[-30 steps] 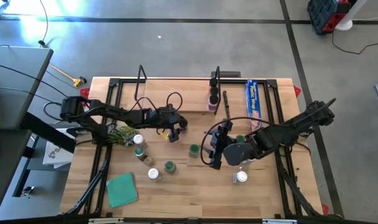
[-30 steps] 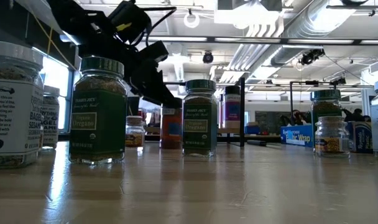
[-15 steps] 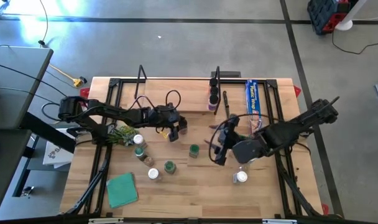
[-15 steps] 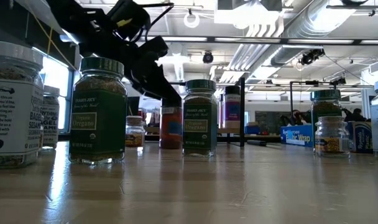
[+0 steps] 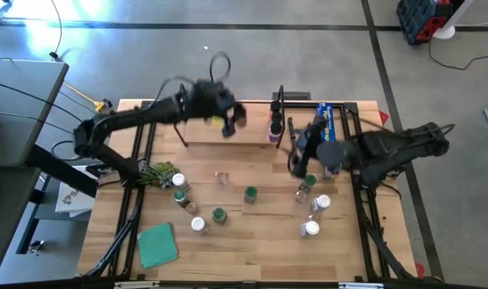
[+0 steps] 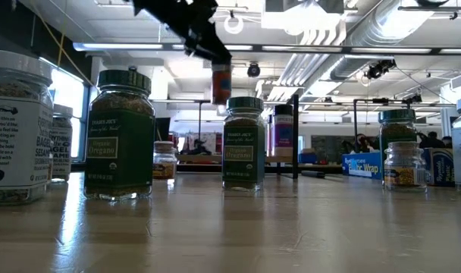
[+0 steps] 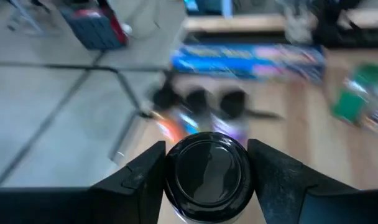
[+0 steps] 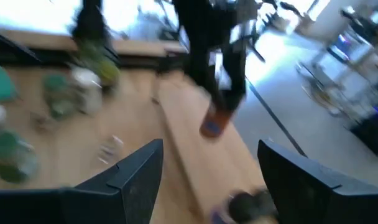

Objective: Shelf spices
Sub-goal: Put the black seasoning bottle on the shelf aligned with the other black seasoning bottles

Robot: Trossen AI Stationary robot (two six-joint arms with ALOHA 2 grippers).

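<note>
spice jar (image 7: 207,176) clamped in left hand (image 5: 232,119)

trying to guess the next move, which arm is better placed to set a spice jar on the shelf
Left. The left pincer is shut on a red-labelled spice jar, held in the air above the shelf. The right pincer is open and empty, off the shelf's right end, above the jars on the table.

Light wooden table (image 5: 252,241), scattered spice jars (image 5: 218,215), green cloth (image 5: 157,244), leafy bunch (image 5: 155,171), blue wrap box (image 5: 327,127), shelf (image 5: 228,135)
</note>
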